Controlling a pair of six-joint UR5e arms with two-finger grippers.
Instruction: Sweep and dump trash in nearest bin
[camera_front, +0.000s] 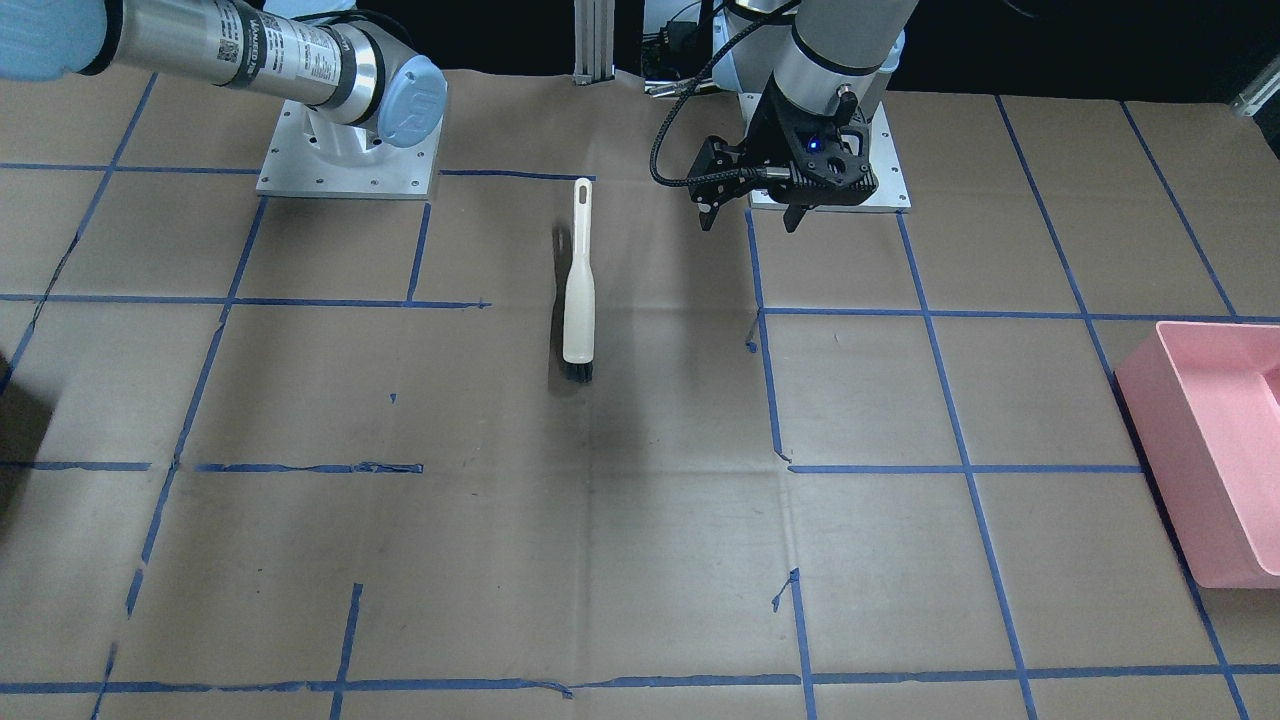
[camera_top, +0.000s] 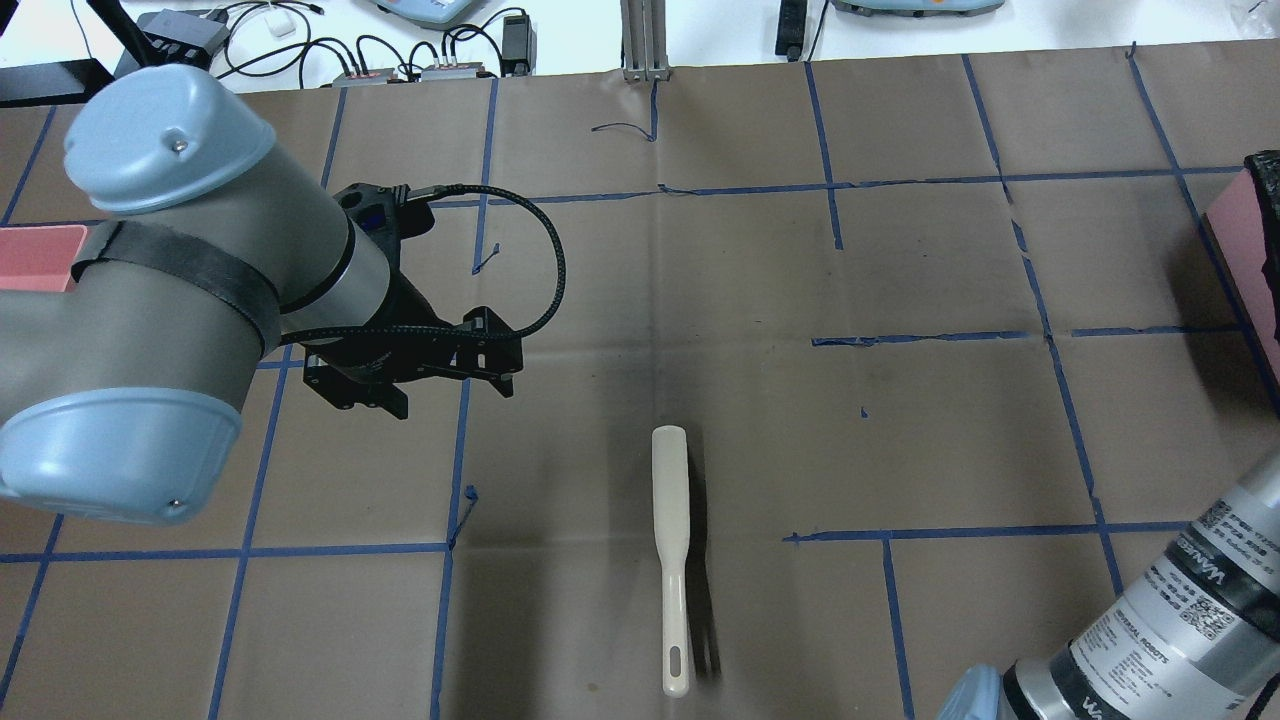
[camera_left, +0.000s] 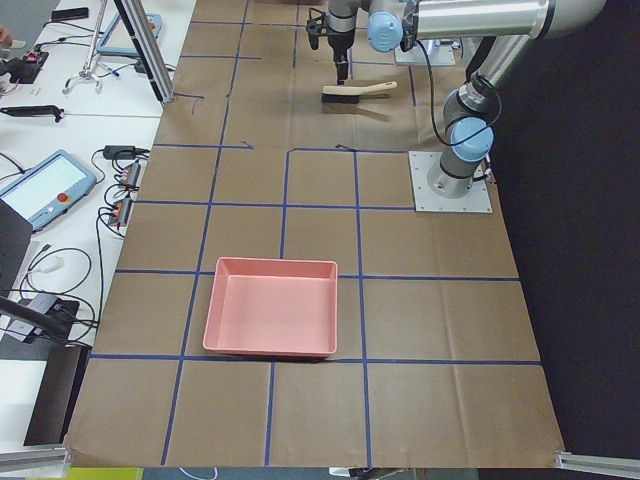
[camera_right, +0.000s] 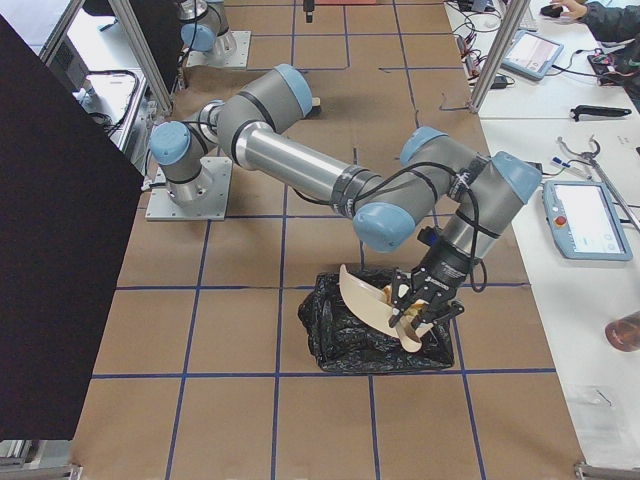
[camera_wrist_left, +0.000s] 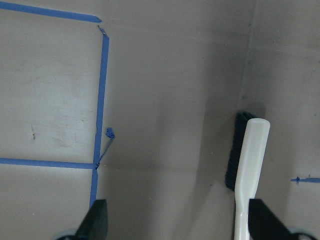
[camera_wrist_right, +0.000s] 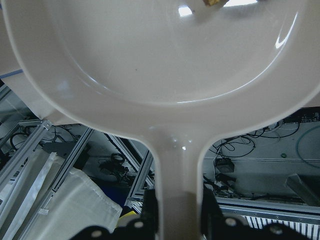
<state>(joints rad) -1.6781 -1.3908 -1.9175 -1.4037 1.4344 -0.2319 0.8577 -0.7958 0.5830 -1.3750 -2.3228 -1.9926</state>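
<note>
The worktop (camera_top: 760, 280) is brown paper with blue tape lines. At the far left end lies a pink bin (camera_left: 270, 305), and nothing shows in it.

Next comes the left pincer (camera_wrist_left: 179, 220). It hangs well above the paper, open and holding nothing. The brush (camera_top: 671, 540) lies flat in the middle, below it, not touching.

At the far right end, the right pincer (camera_wrist_right: 179, 214) is closed tight on the handle of the pan (camera_right: 370, 300). The pan is tipped over a black bag (camera_right: 340, 340).

I think the sweeping is done. No trash shows on the paper, and the brush is put down. The dumping looks part way through. One small yellow bit of trash (camera_wrist_right: 212, 2) sits at the far lip of the pan. The other bits are not in view. They may be in the bag, but I cannot tell. What is left is to let that last bit fall out.

The top and front views show the brush and the left arm. Only the view from the right end shows the pan over the bag. The right wrist view shows the grip and the yellow bit. The left wrist view shows best that the fingers (camera_wrist_left: 97, 222) are wide apart.
</note>
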